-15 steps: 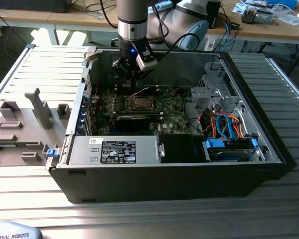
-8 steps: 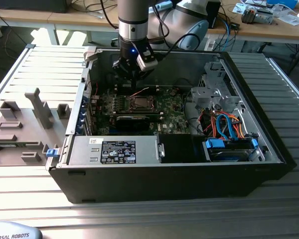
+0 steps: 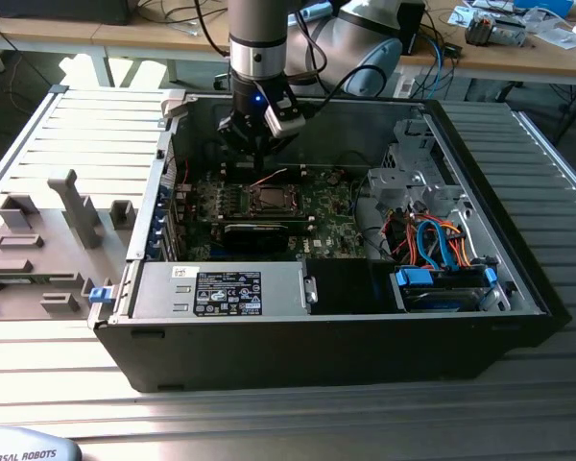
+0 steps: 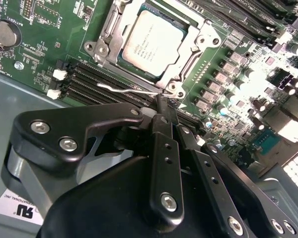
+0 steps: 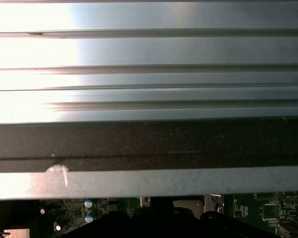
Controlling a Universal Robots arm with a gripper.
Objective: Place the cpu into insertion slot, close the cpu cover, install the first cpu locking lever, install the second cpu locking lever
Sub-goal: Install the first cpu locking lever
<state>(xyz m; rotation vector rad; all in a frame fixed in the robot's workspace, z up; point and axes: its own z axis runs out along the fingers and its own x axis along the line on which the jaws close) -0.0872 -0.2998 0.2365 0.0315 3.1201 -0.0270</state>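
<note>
The claw (image 4: 161,106) is clenched, fingers (image 4: 165,148) drawn together with the tips pressed against a thin wire lever (image 4: 131,89) at the edge of the slot (image 4: 181,67). Whether the lever is pinched between the tips or merely pushed by them cannot be told. In the exterior view the claw (image 3: 256,163) hangs just above the board (image 3: 322,216), at the slot (image 3: 269,200).

The cpu (image 4: 151,42) lies flat in the slot, silver top up. The cover (image 4: 191,54) appears to be down around it, its frame bordering the chip on the visible sides.

The lever under the claw runs along the far side of the slot in the exterior view, slightly raised, and does not look hooked; judged not yet locked. The state of the other lever cannot be made out.

Standing: cpu placed, cover apparently closed, lever work in hand, at least one lever still to secure.

Surroundings: the board sits in an open case (image 3: 518,279), which rests on a ribbed metal desk (image 3: 86,144).
</note>
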